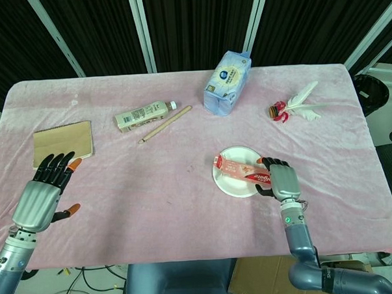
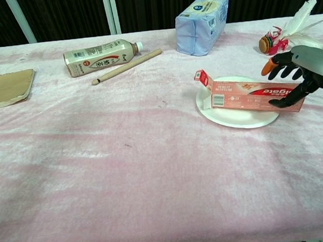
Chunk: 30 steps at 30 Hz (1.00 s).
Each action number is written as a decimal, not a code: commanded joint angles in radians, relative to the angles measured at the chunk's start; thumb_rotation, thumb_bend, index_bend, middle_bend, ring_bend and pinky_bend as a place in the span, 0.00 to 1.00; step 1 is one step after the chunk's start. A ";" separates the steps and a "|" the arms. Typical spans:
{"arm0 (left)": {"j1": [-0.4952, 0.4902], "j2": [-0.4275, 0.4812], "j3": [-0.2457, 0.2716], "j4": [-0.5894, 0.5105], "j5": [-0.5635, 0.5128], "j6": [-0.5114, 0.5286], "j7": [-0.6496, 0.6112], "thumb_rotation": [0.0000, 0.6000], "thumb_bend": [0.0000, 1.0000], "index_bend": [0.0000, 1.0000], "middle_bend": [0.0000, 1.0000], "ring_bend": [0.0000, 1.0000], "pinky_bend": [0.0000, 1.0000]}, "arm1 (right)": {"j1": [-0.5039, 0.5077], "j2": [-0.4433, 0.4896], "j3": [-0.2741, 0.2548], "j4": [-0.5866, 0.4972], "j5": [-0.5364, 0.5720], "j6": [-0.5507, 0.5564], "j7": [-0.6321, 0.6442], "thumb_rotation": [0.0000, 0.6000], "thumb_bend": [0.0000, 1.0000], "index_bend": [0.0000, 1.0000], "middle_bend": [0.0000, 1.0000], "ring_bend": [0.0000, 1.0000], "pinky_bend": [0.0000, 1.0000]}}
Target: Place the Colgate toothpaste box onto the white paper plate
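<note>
The red and white Colgate toothpaste box [image 1: 239, 172] [image 2: 253, 93] lies flat across the white paper plate [image 1: 231, 188] [image 2: 231, 121], its open flap end pointing left. My right hand [image 1: 282, 182] [image 2: 307, 73] is open around the box's right end, which overhangs the plate rim, with the thumb on the near side and the fingers on the far side. My left hand [image 1: 42, 196] hovers at the front left of the table, fingers spread, holding nothing. The chest view does not show it.
A drink bottle [image 1: 140, 115] and a wooden stick [image 1: 164, 124] lie at the back left, and a brown notebook [image 1: 62, 143] further left. A blue tissue pack [image 1: 227, 82] stands behind the plate. A feather toy [image 1: 295, 105] lies at the back right.
</note>
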 commanded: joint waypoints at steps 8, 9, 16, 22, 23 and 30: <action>0.043 -0.008 -0.001 -0.016 0.030 0.004 -0.008 1.00 0.00 0.05 0.00 0.00 0.01 | -0.029 0.072 -0.005 -0.111 -0.043 0.015 -0.001 1.00 0.18 0.02 0.03 0.01 0.12; 0.049 -0.009 0.001 -0.016 0.034 0.007 -0.006 1.00 0.00 0.04 0.00 0.00 0.01 | -0.035 0.088 -0.012 -0.126 -0.056 0.018 -0.001 1.00 0.18 0.00 0.01 0.00 0.12; 0.108 -0.003 0.039 -0.047 0.006 -0.013 0.060 1.00 0.00 0.00 0.00 0.00 0.00 | -0.142 0.299 -0.133 -0.265 -0.269 0.095 0.041 1.00 0.16 0.00 0.00 0.00 0.10; 0.157 -0.015 0.073 -0.014 0.044 0.005 0.097 1.00 0.00 0.00 0.00 0.00 0.00 | -0.271 0.466 -0.268 -0.288 -0.443 0.194 0.120 1.00 0.16 0.00 0.00 0.00 0.09; 0.164 -0.018 0.075 -0.009 0.050 0.010 0.099 1.00 0.00 0.00 0.00 0.00 0.00 | -0.288 0.484 -0.286 -0.279 -0.468 0.208 0.131 1.00 0.15 0.00 0.00 0.00 0.09; 0.227 -0.038 0.087 0.060 0.083 0.059 0.096 1.00 0.00 0.00 0.00 0.00 0.00 | -0.406 0.569 -0.389 -0.164 -0.607 0.306 0.184 1.00 0.14 0.00 0.00 0.00 0.09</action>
